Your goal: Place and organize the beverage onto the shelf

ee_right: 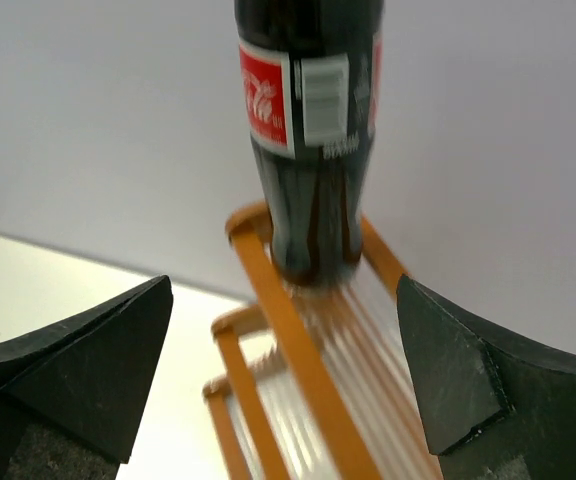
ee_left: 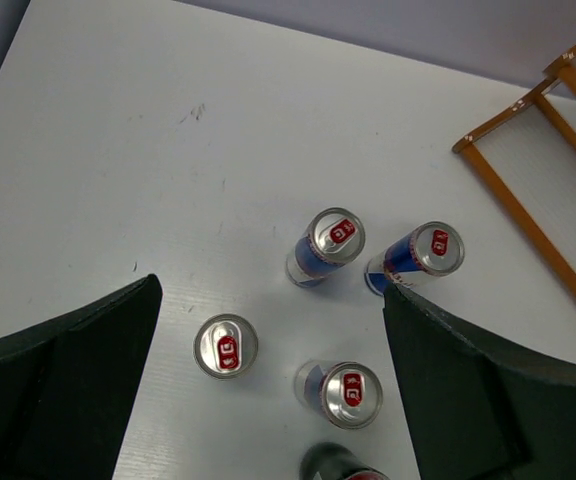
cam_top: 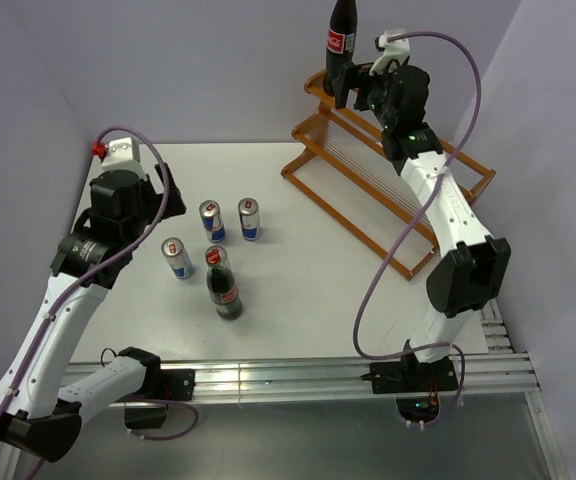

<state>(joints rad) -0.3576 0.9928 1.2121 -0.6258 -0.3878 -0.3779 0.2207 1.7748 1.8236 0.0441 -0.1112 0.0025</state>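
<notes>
**One bottle on the shelf, the rest of the drinks on the desk**

Top view: The shelf [cam_top: 348, 225] stands at the far right of the desk [cam_top: 308, 290], set at an angle. One cola bottle [cam_top: 342, 40] stands upright at the far left end of its upper tier. The right tool [cam_top: 353, 88] sits level with the bottle's lower part, just beside it. The second bottle [cam_top: 227, 295] stands upright on the desk left of centre. Three cans [cam_top: 212, 221] stand in plain sight close behind and to the left of it. A fourth cannot be told apart from that bottle's top here. The left tool [cam_top: 156, 200] hangs over the desk's left side, near the cans.

Left wrist view: The left tool [ee_left: 268, 290] has its fingers [ee_left: 68, 380] wide apart, holding nothing. Four cans stand upright on the desk below, loosely grouped and apart from one another. The dark lower part of the second bottle [ee_left: 340, 468] shows at the lower edge. A corner of the shelf shows at the upper right, well apart from the cans.

Right wrist view: The right tool [ee_right: 283, 320] is spread wide. Its fingers [ee_right: 88, 370] flank the bottle without touching it. The bottle's base rests on the pale rods of the upper tier, and its red label faces the camera.
</notes>
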